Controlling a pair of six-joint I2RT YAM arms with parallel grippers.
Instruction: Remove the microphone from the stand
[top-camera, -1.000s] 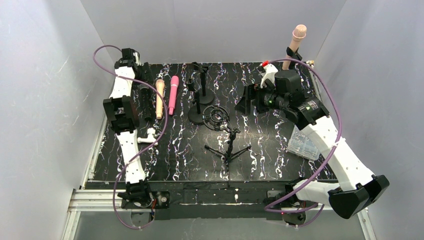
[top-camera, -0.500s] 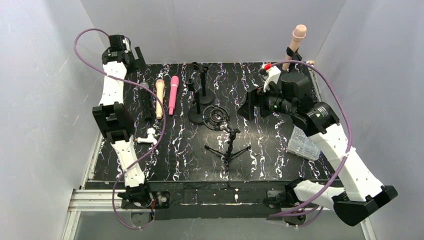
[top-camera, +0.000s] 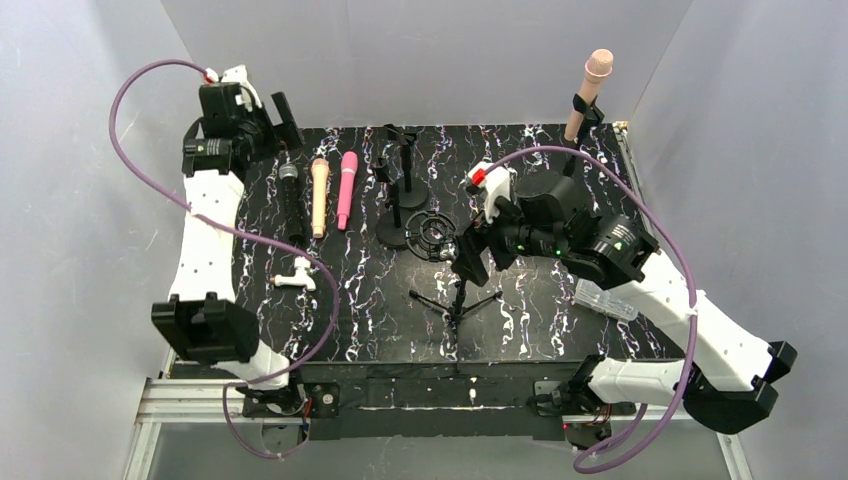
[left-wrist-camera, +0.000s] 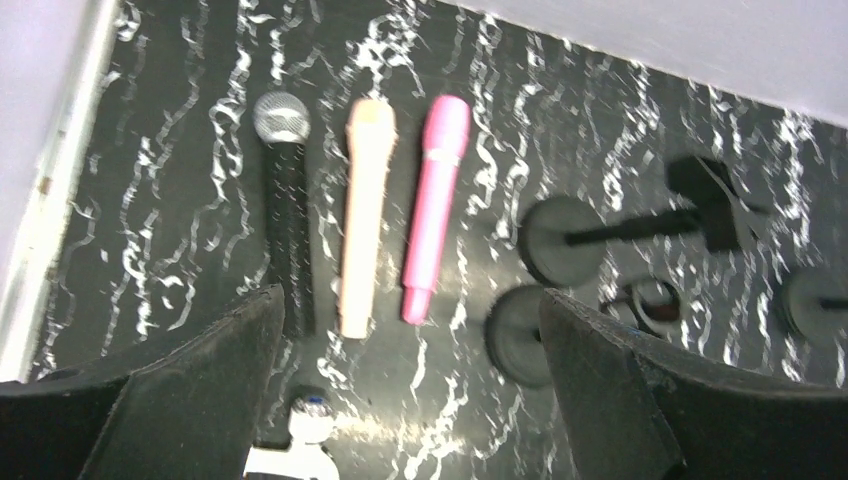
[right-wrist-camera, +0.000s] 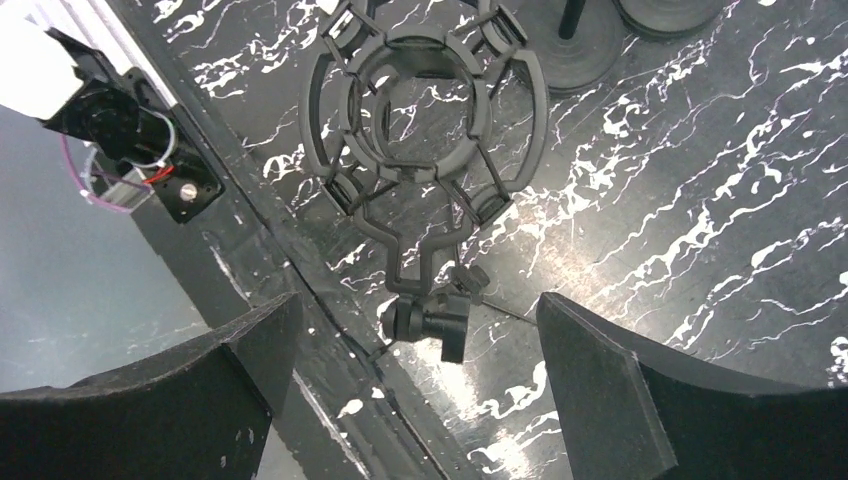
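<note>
L gripper (left-wrist-camera: 408, 300) open, R gripper (right-wrist-camera: 418, 300) open, empty

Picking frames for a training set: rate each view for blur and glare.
Top external: sharp and evenly lit. Left wrist: smeared throughout, the black disc-based stand worst, the pink plastic microphone still readable. Right wrist: the black ring-shaped shock mount is crisp, while glare whitens patches of the glossy black marbled tabletop.

The left arm (top-camera: 205, 230) is reaching up toward the far-left corner, its left gripper (top-camera: 283, 112) gaping wide, holding nothing. The right arm (top-camera: 690, 300) is leaning inward, its right gripper (top-camera: 483, 250) angling downward with fingers (right-wrist-camera: 180, 390) spread and empty.
</note>
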